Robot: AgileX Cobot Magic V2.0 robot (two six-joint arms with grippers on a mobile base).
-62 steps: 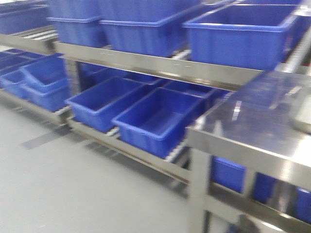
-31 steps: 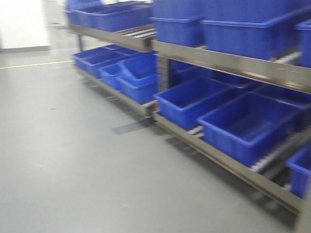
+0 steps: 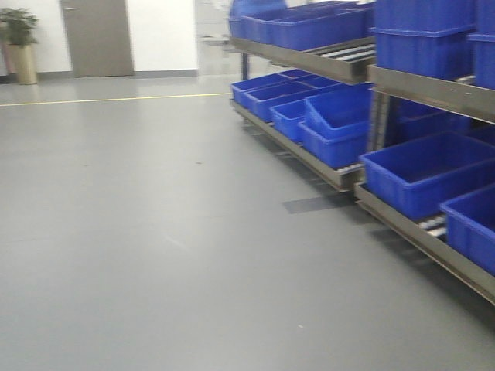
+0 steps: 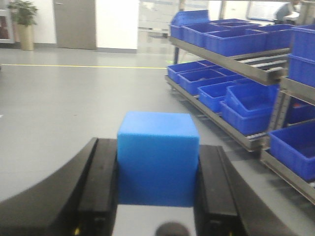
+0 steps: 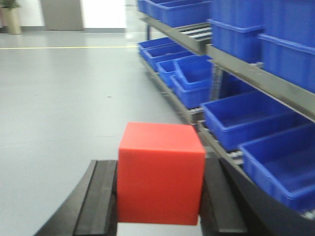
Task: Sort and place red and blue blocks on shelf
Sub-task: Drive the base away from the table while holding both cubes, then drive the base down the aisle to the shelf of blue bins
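In the left wrist view a bright blue block [image 4: 158,157] sits clamped between the two black fingers of my left gripper [image 4: 157,172], which is shut on it. The right wrist view shows a bright red block [image 5: 160,172] held the same way by my right gripper [image 5: 160,184], shut on its sides. The grey steel shelf [image 3: 433,91] runs along the right of the front view, its front rails [image 4: 231,59] loaded with bins. Neither gripper shows in the front view.
Large blue plastic bins [image 3: 429,171] fill both levels of the rack, some tilted [image 3: 340,116]. Grey floor [image 3: 139,232] stretches to the left, with a yellow line, a door [image 3: 97,37] and a potted plant [image 3: 19,42] at the far wall.
The front view has swung left: the steel table and near bins have left the picture, and open floor, the door and the plant have come into sight.
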